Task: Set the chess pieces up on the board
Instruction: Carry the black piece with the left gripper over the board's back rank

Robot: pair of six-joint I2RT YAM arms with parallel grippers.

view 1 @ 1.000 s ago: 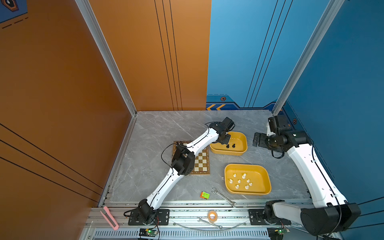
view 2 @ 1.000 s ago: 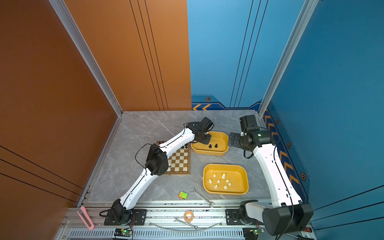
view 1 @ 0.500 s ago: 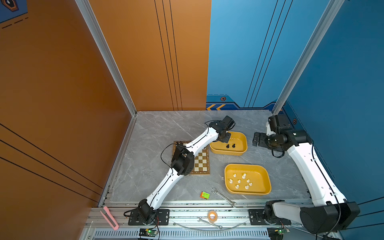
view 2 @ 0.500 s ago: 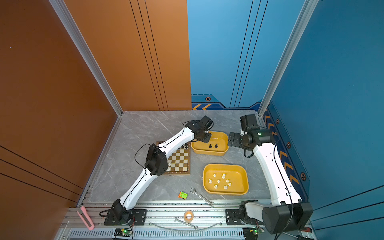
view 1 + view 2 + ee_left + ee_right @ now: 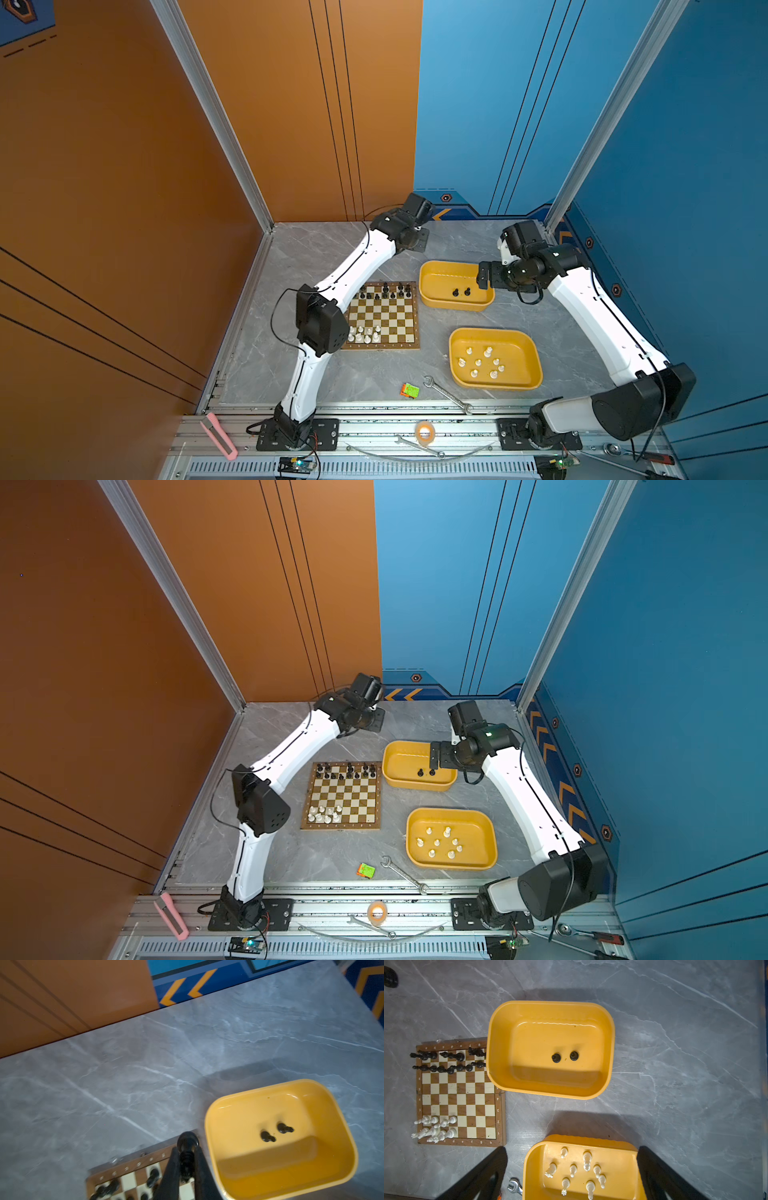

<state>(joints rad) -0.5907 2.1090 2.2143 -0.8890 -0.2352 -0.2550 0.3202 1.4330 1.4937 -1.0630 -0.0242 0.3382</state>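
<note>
The board [image 5: 383,322] [image 5: 344,798] lies left of centre, with black chess pieces [image 5: 386,291] along its far rows and white ones [image 5: 363,334] at its near left corner. My left gripper [image 5: 187,1148] is shut on a black piece [image 5: 187,1142], which hangs above the board's far right corner [image 5: 145,1160]. In both top views this gripper [image 5: 417,241] is raised behind the board. Two black pieces [image 5: 461,291] [image 5: 564,1056] stand in the far yellow tray [image 5: 453,266]. My right gripper [image 5: 572,1148] hangs open high over the far tray's right end; the near tray [image 5: 533,1157] holds several white pieces [image 5: 579,1167].
A wrench [image 5: 446,388] and a small green-orange cube [image 5: 410,390] lie near the front edge. On the front rail are a tape roll [image 5: 424,430] and a pink cutter [image 5: 218,434]. Orange and blue walls close the back and sides.
My left gripper has lifted from the far tray's left end and swung left and back with the black piece. The right arm has moved a little to the left.
</note>
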